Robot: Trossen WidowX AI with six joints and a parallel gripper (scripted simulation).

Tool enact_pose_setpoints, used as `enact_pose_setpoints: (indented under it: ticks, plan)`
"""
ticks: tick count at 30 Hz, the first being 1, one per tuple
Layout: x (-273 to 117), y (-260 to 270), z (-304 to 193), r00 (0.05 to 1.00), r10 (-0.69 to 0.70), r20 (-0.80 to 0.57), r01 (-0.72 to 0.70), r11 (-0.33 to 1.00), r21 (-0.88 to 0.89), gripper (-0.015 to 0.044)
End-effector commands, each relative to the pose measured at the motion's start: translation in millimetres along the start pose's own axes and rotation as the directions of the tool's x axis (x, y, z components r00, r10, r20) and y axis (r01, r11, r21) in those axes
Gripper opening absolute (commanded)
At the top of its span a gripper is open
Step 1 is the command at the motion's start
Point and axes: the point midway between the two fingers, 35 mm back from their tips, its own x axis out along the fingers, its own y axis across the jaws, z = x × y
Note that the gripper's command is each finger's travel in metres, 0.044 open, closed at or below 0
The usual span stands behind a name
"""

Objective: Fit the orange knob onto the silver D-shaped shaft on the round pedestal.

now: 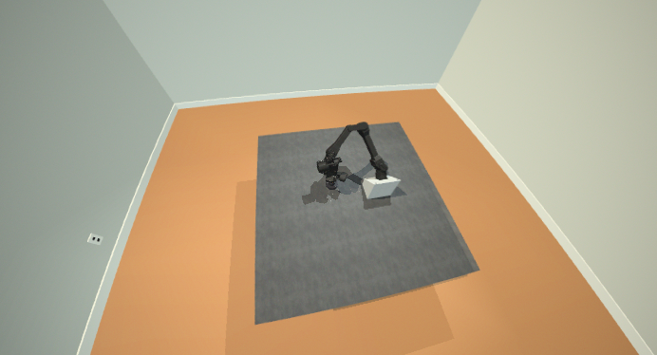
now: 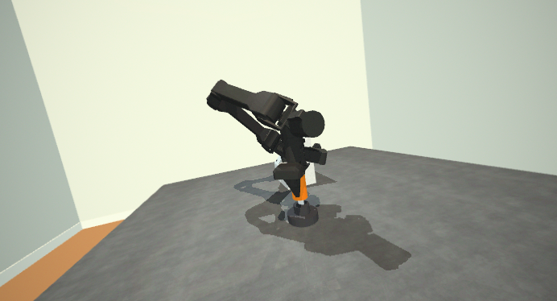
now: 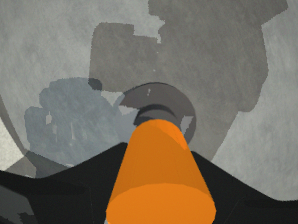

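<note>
The orange knob [image 2: 303, 191] [image 3: 161, 162] is held between the fingers of my gripper [image 2: 299, 191] [image 3: 157, 153], which is shut on it. In the exterior view the knob leans slightly and its lower end is right above the dark round pedestal [image 2: 303, 219] [image 3: 172, 94]. A short bit of the silver shaft [image 2: 301, 203] shows between the knob and the pedestal's raised collar. The knob is not down on the pedestal. Whether the shaft tip is inside the hole cannot be told. The hole and both flat sides are hidden.
The arm rises from a white block-shaped base [image 1: 381, 189] [image 2: 311, 175] behind the pedestal as seen in the exterior view. The grey table top [image 1: 342, 251] [image 2: 201, 245] carries the arm's dark shadows, which fall across and around the pedestal.
</note>
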Motion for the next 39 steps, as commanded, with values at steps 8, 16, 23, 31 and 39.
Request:
enact_pose_setpoints:
  ticks: [8, 16, 23, 31, 39]
  plan:
    - [1.4, 0.5, 0.3, 1.000, 0.000, 0.002, 0.000, 1.000, 0.007, 0.0000]
    - [-0.7, -0.7, 0.3, 1.000, 0.000, 0.002, 0.000, 1.000, 0.007, 0.0000]
    - [-2.5, -1.8, 0.2, 1.000, 0.000, 0.002, 0.000, 0.996, 0.094, 0.0000]
    - [0.3, 0.5, 0.4, 1.000, 0.000, 0.002, 0.000, 0.977, 0.215, 0.0000]
    - [1.4, -0.3, 0.3, 1.000, 0.000, 0.002, 0.000, 0.977, 0.215, 0.0000]
